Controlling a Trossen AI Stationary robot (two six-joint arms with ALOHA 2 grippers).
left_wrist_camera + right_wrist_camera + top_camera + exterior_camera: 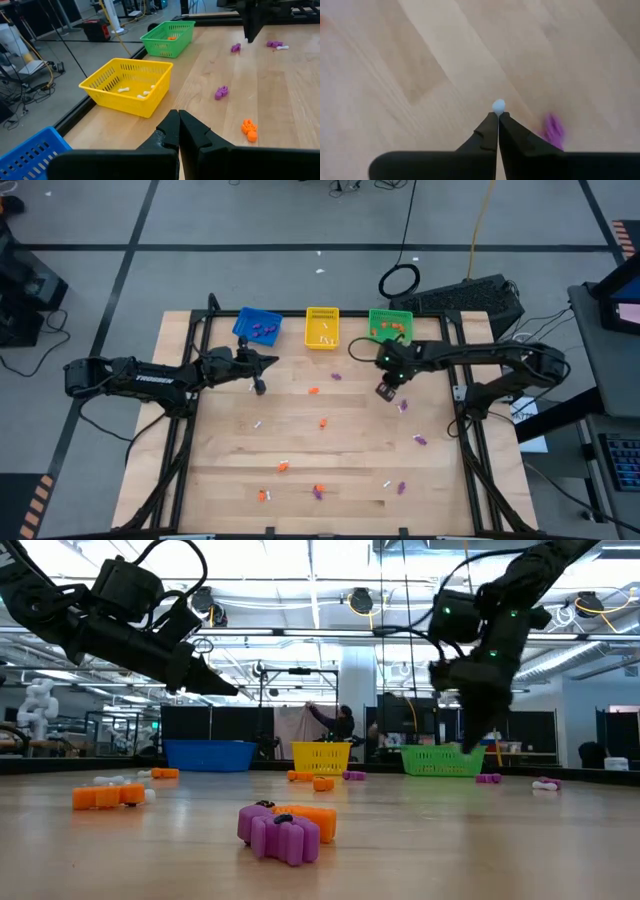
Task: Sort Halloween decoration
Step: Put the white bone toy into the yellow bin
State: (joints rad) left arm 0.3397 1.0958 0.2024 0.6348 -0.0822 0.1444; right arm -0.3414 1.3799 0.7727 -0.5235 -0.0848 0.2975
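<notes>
Right wrist view shows the right gripper (497, 120) pinched on a small white plastic trinket (498, 105) — only its tip protrudes, so its long axis cannot be told. It hangs above the pale wooden table (350, 440), near the green mesh basket (390, 326). Judged step: carry. Next move calls for travel left to the yellow mesh basket (322, 327) holding white pieces. Left gripper (258, 387) waits near the blue mesh basket (257, 324), fingers together, empty.

Black right claw (497, 116), white trinket (498, 105) at its tip, purple trinket (553, 130) just beside it; black left claw (178, 121), yellow mesh basket (131, 85) ahead of it, green basket (167, 38) beyond, blue basket (30, 150) beside, orange trinket (248, 129); pale wood-grain table (330, 445)
</notes>
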